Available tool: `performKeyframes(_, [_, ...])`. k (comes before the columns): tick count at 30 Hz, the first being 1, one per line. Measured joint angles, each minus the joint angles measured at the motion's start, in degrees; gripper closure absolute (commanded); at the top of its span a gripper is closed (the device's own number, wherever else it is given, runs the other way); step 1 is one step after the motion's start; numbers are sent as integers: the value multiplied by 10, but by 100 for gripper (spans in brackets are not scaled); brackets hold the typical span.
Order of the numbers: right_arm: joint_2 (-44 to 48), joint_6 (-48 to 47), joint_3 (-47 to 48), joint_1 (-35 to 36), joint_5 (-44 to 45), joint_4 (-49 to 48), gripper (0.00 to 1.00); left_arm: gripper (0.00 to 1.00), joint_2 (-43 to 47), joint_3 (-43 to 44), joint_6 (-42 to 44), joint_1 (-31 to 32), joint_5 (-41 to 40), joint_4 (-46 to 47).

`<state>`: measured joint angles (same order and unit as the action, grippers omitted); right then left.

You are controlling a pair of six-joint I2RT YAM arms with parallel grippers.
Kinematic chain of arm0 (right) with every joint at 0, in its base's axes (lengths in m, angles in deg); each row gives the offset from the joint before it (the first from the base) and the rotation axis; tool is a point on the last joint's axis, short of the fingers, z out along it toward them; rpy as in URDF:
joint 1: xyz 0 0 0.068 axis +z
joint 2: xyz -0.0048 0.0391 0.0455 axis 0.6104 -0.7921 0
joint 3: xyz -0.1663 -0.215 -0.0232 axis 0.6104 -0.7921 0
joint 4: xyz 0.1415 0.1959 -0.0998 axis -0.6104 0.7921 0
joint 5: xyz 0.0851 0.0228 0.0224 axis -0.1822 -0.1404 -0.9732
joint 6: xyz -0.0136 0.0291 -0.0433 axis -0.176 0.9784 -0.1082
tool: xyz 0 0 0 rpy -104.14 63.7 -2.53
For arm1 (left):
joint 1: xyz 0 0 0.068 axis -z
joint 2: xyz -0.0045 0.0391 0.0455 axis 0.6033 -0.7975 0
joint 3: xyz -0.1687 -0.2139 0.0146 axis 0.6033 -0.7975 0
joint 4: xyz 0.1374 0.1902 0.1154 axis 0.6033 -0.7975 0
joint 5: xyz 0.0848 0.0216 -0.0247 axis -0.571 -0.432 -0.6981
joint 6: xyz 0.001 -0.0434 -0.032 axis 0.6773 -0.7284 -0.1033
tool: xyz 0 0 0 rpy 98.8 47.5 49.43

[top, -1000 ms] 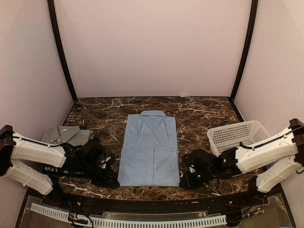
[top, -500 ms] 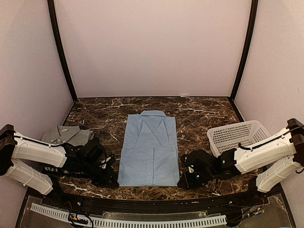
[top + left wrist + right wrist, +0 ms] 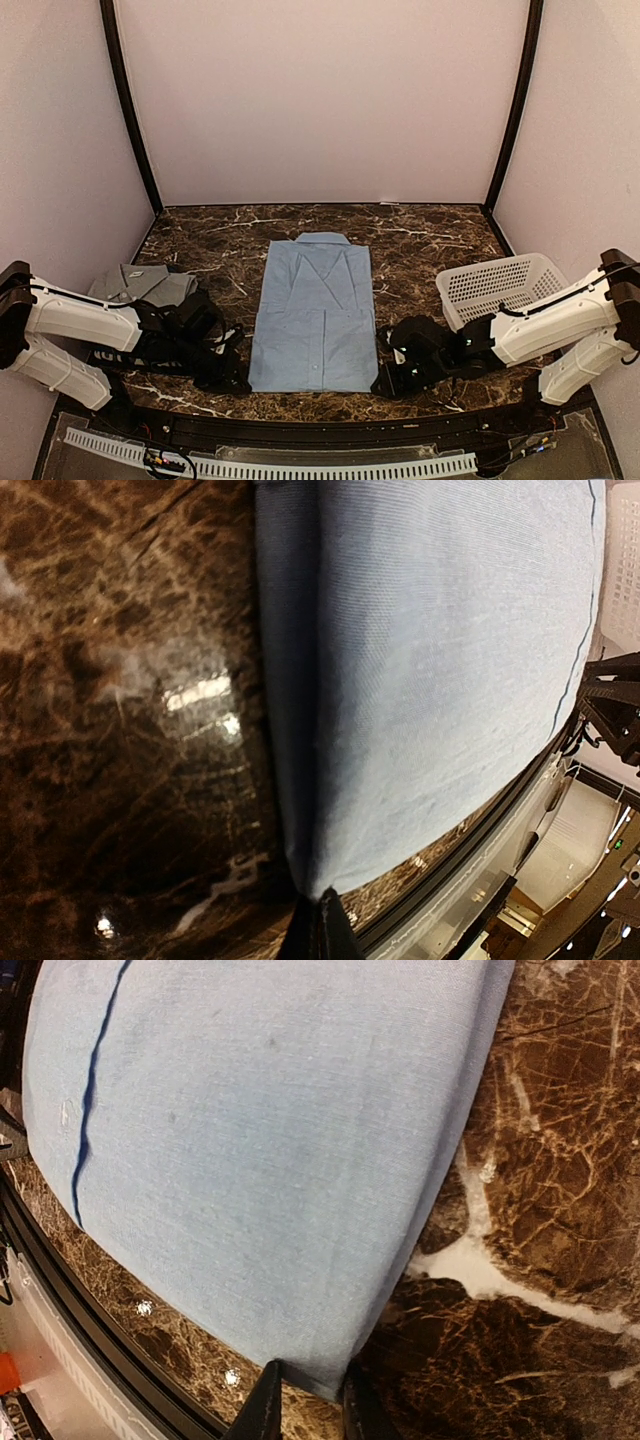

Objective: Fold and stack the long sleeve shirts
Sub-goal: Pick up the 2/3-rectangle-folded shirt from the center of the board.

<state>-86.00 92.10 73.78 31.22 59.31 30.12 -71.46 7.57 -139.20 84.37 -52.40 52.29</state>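
Observation:
A light blue button-front shirt (image 3: 315, 310) lies folded in a long rectangle mid-table, collar at the far end. My left gripper (image 3: 238, 380) is at its near left corner; in the left wrist view the gripper (image 3: 320, 920) is shut, with the corner of the blue cloth (image 3: 450, 680) pinched between its tips. My right gripper (image 3: 385, 383) is at the near right corner. The right wrist view shows it (image 3: 308, 1400) open, its fingers standing either side of the cloth's (image 3: 260, 1140) corner. A folded grey shirt (image 3: 140, 283) lies at the left, behind my left arm.
A white lattice basket (image 3: 500, 283) stands at the right, just behind my right arm. The dark marble table (image 3: 420, 240) has a black rail along its near edge, close under both grippers. Walls close in the back and sides.
My right gripper has slid a little left onto the shirt's near right corner and its jaws have narrowed. My left gripper has closed on the near left corner.

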Motion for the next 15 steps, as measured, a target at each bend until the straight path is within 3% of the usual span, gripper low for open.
performKeyframes(6, [10,5,-12,0,-2,-8,86,100,-1,2,0,2,-1,0])
performKeyframes(11, [10,5,-14,0,0,-6,100,100,-3,4,0,3,-3,0])
performKeyframes(15, [15,5,-14,0,10,4,100,100,-3,9,0,7,-7,-2])
